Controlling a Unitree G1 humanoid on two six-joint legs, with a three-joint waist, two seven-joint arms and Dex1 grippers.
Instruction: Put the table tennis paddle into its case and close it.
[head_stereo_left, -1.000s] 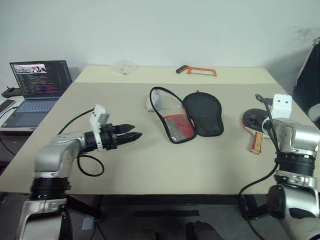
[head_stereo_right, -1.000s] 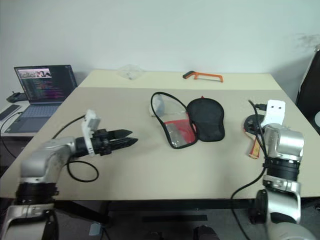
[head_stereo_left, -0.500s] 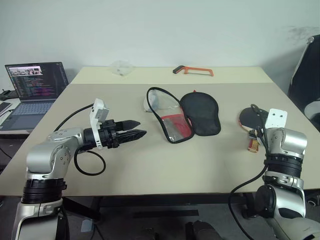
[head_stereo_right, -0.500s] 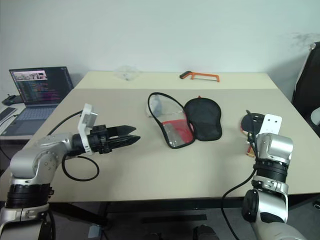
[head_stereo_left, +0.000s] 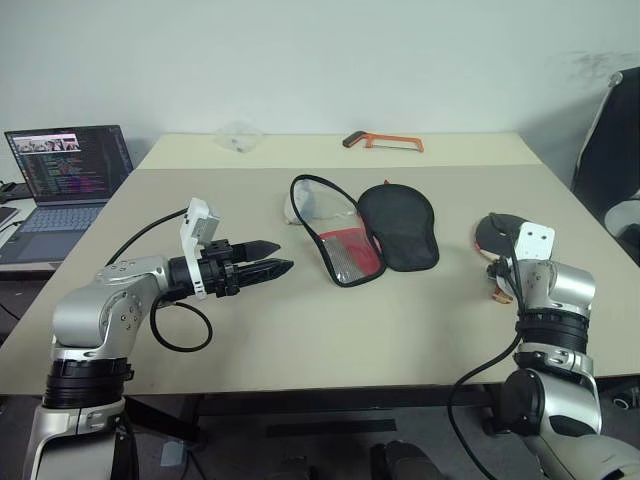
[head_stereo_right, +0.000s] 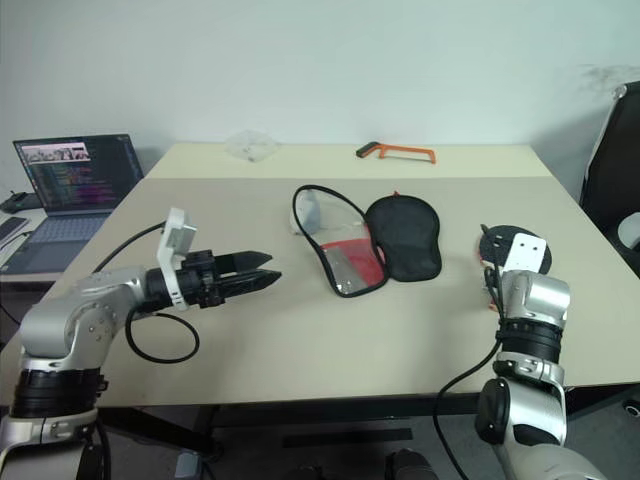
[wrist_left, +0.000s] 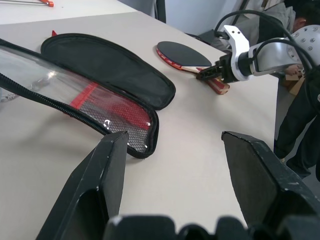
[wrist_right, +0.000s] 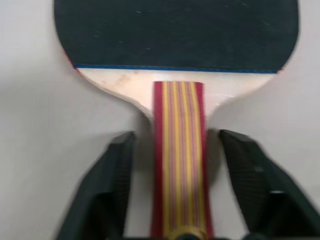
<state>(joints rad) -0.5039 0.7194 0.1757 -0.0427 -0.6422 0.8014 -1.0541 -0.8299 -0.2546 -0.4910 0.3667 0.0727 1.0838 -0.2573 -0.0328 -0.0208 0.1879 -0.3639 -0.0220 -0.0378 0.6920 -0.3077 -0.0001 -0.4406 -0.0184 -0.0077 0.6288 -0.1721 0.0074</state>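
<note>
Right claw (wrist_right: 178, 165) astride the paddle (wrist_right: 176, 45) handle, fingers not touching it, paddle right of the case (head_stereo_left: 365, 232), left claw (head_stereo_left: 268, 269) open left of the case, above the desk (head_stereo_left: 330, 320)

The table tennis paddle (wrist_right: 177, 95) lies flat, black rubber upward, striped handle visible. The case (head_stereo_left: 365, 232) lies unzipped, spread open at the table's middle.

The counter (head_stereo_left: 300, 320) in front of me is a flat beige surface made of two sections, with a seam running across its far part. A plain white wall (head_stereo_left: 320, 60) stands directly behind it, evenly lit. To my left, an open laptop (head_stereo_left: 62, 170) with a lit screen sits on a lower side surface. At my right, a dark chair (head_stereo_left: 605, 150) stands near the counter's corner.
</note>
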